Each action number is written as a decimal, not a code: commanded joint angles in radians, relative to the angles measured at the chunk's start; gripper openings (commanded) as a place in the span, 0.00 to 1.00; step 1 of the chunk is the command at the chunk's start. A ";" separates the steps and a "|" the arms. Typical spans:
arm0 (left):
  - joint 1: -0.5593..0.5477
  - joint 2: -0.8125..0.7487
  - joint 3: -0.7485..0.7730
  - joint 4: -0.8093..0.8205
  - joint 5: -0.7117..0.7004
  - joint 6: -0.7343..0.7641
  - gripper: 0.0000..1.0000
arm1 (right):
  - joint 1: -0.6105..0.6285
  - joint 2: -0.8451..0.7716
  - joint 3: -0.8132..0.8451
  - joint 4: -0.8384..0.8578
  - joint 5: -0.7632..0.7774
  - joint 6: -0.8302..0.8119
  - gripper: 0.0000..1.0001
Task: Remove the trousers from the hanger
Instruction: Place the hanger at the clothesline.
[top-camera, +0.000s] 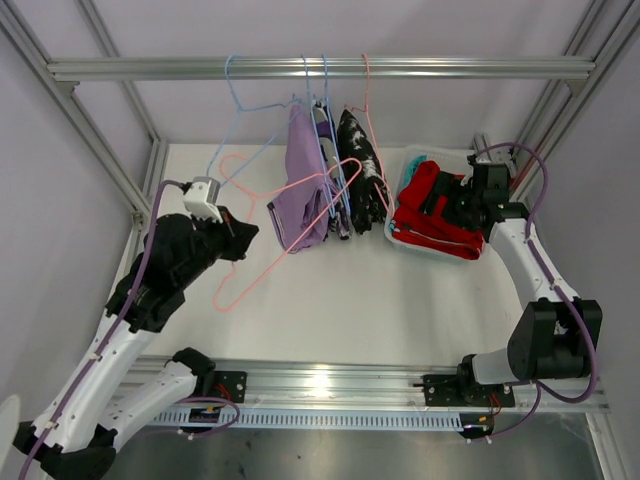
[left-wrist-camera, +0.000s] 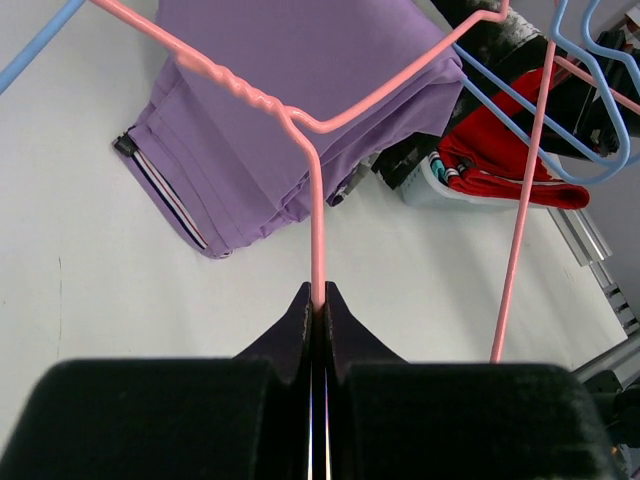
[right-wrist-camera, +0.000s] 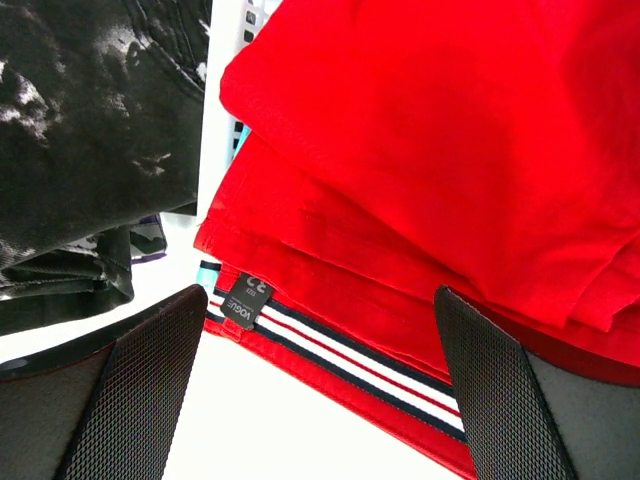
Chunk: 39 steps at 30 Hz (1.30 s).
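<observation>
My left gripper (top-camera: 243, 232) (left-wrist-camera: 318, 290) is shut on one wire arm of a pink hanger (top-camera: 290, 215) (left-wrist-camera: 318, 200), which is off the rail and tilted over the table. Lilac trousers (top-camera: 305, 185) (left-wrist-camera: 290, 110) hang behind that wire; I cannot tell whether they rest on it. A printed pair (top-camera: 336, 205) and black trousers with white blotches (top-camera: 360, 165) (right-wrist-camera: 90, 120) hang from the rail (top-camera: 450, 68). My right gripper (top-camera: 447, 205) (right-wrist-camera: 320, 300) stands open just above red trousers (top-camera: 435, 220) (right-wrist-camera: 430, 150) in a white basket (top-camera: 400, 236). A teal pair (top-camera: 415, 160) lies under them.
Blue hangers (top-camera: 228, 100) hook on the rail to the left and amid the hung clothes. Aluminium frame posts (top-camera: 105, 150) stand at both sides, and the mounting rail (top-camera: 320, 380) runs along the near edge.
</observation>
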 joint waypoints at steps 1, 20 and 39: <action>-0.008 -0.015 0.011 0.024 0.018 -0.003 0.00 | -0.002 -0.022 -0.016 0.041 -0.027 -0.015 0.99; -0.008 -0.176 0.094 -0.068 0.108 -0.006 0.01 | 0.004 -0.017 -0.039 0.051 -0.037 -0.021 0.99; -0.008 -0.162 0.028 0.104 0.335 -0.115 0.09 | 0.013 -0.008 -0.061 0.064 -0.039 -0.023 0.99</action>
